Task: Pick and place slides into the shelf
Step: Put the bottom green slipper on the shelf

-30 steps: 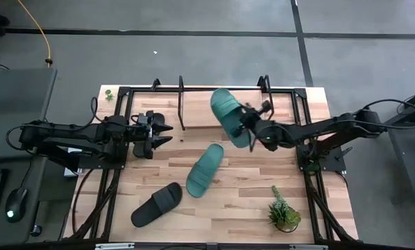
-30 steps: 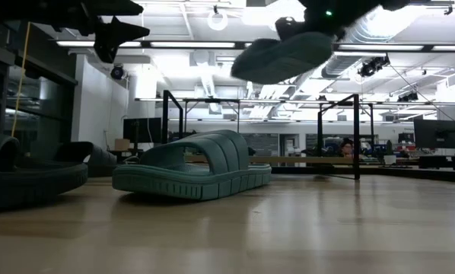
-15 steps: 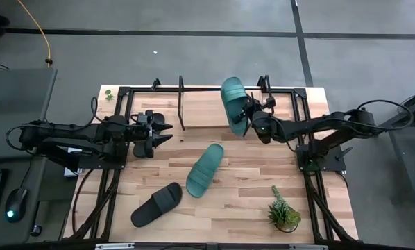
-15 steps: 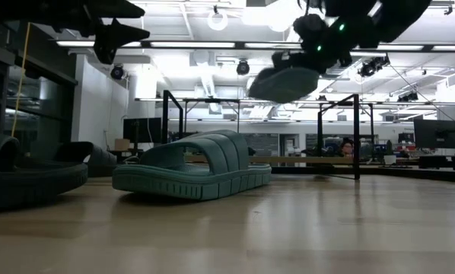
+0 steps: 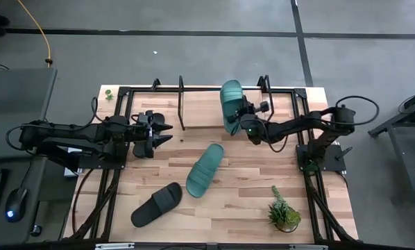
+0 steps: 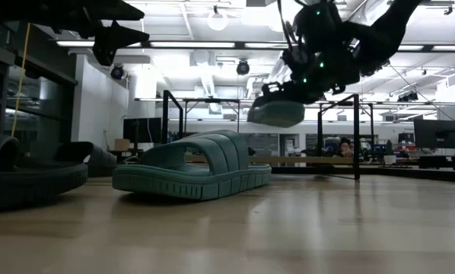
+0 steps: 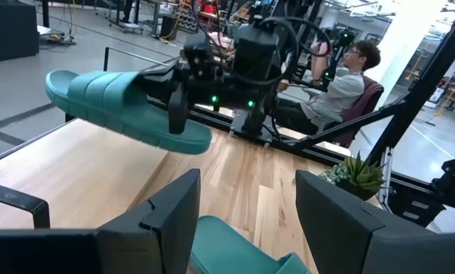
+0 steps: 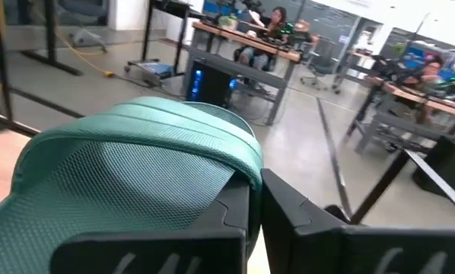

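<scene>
Held slide: I am carrying a teal-green rubber slide sandal with a wide ribbed strap [image 5: 230, 104] in my right gripper [image 5: 245, 119], my fingers clenched on the edge of its sole, just below the strap.
Where it hangs: the sandal is riding clear of the boards, sticking out ahead of my right gripper over the light wooden shelf in its black tube frame [image 5: 197, 119]; in the low view it is floating between the frame's ends, near the height of their top rails.
Left gripper: my left gripper [image 5: 163, 134] is waiting with fingers parted and nothing between them, beside the shelf's other end.
Slides left: a second teal-green slide sandal [image 5: 205, 169] is lying on the wooden table [image 5: 242, 201] below and nearer than my right gripper; a black slide sandal [image 5: 157, 203] is lying farther off toward the front edge.
Risk, frame: I am judging that the upright black posts [image 5: 182, 104] are standing close to the sandal's path, so lowering it askew could be catching a post and twisting it.
Risk, grip: I am pinching one edge only, so the long sandal could be sagging or slipping as I set it down.
Risk, landing: released too high or tilted, it could be tipping off the board.
Hard to see: I cannot tell how high the sandal is above the board.
Missing: a fourth slide is not clearly showing from above; in the low view a dark rounded shape is sitting behind the black one, unidentifiable.
</scene>
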